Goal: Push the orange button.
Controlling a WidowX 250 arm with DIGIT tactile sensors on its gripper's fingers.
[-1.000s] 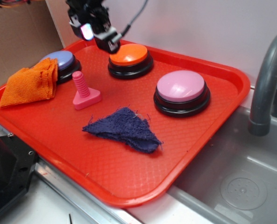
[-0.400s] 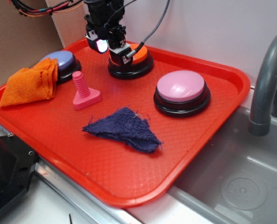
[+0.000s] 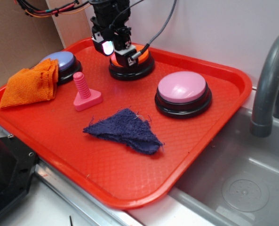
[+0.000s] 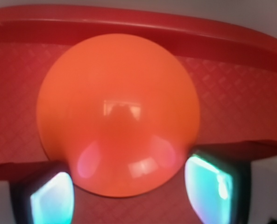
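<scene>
At the top centre of the exterior view the gripper [image 3: 123,52] hangs low over the orange button [image 3: 140,55], covering most of its left half; only the right part of the orange dome and the black base below it show. Whether the tool touches the dome cannot be told from this side. In the wrist view the button [image 4: 117,112] fills the middle of the frame, its glossy top reflecting a pale square, and the two fingertips [image 4: 52,198] sit at the lower left and lower right corners, glowing teal, with the dome's near edge between them. The jaws stand apart, wider than a closed grip, and have hold of nothing.

The button stands near the far rim of a red tray [image 3: 214,122]. To its right, toward centre right of the exterior frame, is a pink button [image 3: 182,89] on a black base. At the upper left, a blue button [image 3: 60,61] is partly covered by a folded orange cloth [image 3: 30,84]. Just right of the cloth stands a pink screw [image 3: 85,94], head down. A dark blue rag [image 3: 125,129] lies in the tray's middle. A grey tap [image 3: 268,84] rises at the right edge over a sink [image 3: 243,188].

No writing or brand can be read anywhere.
</scene>
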